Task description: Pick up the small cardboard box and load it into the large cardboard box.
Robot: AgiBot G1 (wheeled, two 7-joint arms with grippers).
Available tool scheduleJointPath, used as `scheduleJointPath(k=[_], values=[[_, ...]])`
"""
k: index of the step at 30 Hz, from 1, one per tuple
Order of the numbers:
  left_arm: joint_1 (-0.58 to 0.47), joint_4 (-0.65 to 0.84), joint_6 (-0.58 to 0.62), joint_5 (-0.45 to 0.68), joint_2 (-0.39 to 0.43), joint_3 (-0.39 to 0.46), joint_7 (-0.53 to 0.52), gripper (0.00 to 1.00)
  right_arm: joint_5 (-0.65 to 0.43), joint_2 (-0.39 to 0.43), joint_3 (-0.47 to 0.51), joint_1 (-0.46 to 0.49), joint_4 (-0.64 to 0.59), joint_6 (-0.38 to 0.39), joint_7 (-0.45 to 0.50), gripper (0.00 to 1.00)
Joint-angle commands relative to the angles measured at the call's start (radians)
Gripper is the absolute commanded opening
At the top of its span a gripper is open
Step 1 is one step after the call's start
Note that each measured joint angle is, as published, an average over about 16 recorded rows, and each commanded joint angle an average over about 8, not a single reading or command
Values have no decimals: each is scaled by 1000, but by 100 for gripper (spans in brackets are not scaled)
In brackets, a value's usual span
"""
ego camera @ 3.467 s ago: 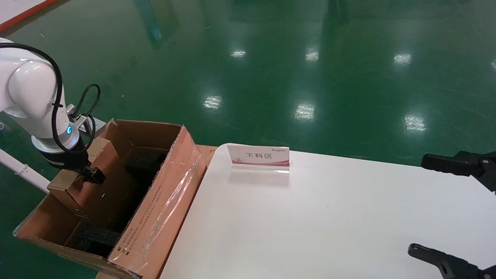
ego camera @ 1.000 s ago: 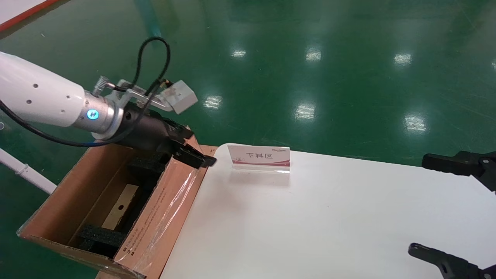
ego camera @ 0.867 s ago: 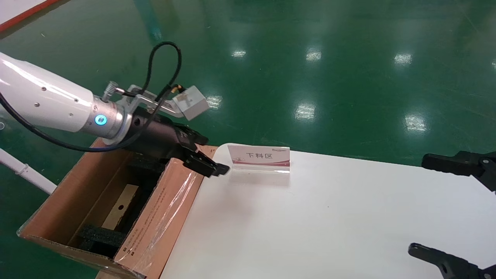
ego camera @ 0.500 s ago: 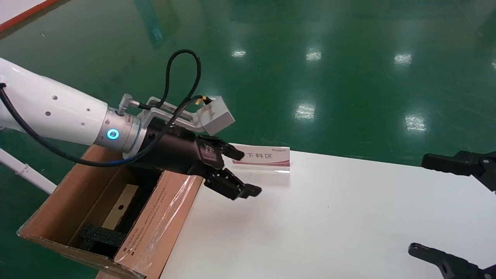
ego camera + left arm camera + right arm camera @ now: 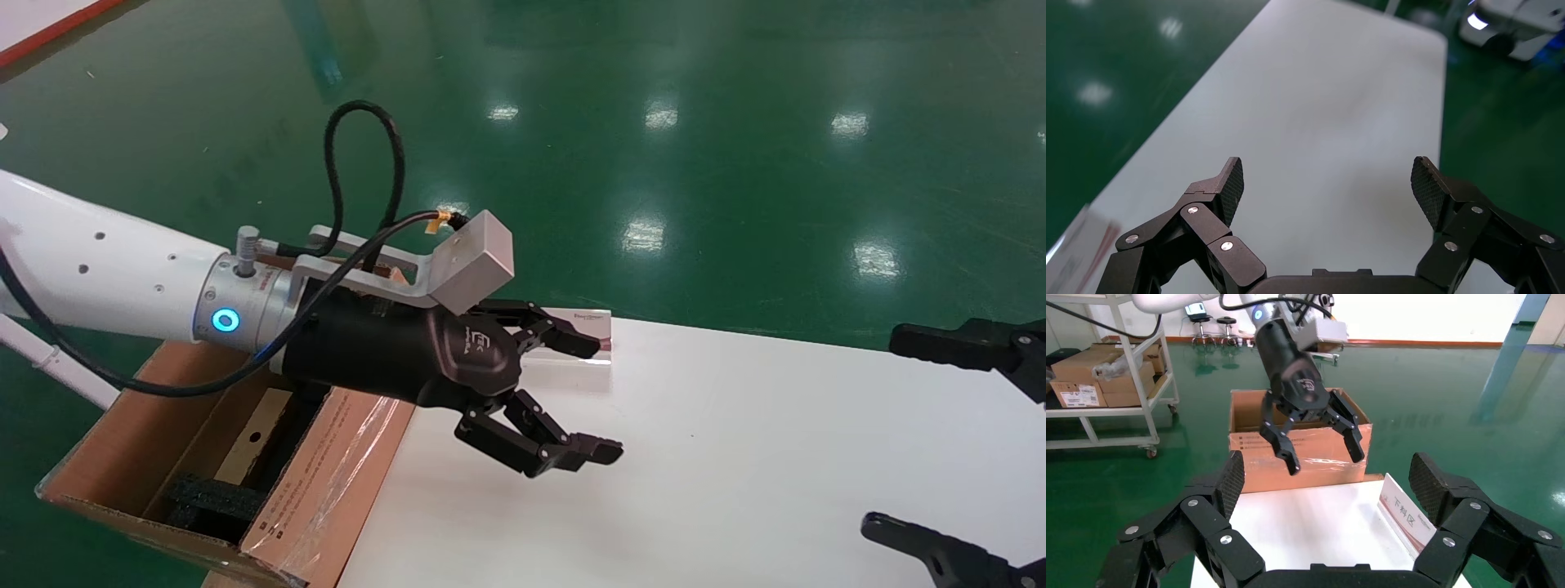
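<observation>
The large cardboard box stands open at the table's left end, with glossy tape on its side and black foam inside. The small cardboard box lies inside it between the foam blocks, and only a tan strip with a round hole shows. My left gripper is open and empty, hovering over the white table to the right of the large box. It also shows in the left wrist view and in the right wrist view. My right gripper is open and parked at the table's right edge.
A white and red sign stands near the table's far edge, partly behind the left gripper in the head view. A wheeled shelf with cartons stands on the green floor beyond the large box.
My left gripper let go of the small box inside the large box, rose out and swung right over the table, jaws open. The right arm has not moved.
</observation>
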Motion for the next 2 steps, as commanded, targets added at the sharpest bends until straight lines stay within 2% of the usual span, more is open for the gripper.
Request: scheduleJointPath(k=[1, 2], values=[[75, 5, 33, -42, 6, -99, 68, 100, 0, 0, 0, 0, 0, 0, 0, 100], [85, 5, 38, -48, 7, -113, 78, 100, 0, 0, 0, 0, 0, 0, 0, 100]])
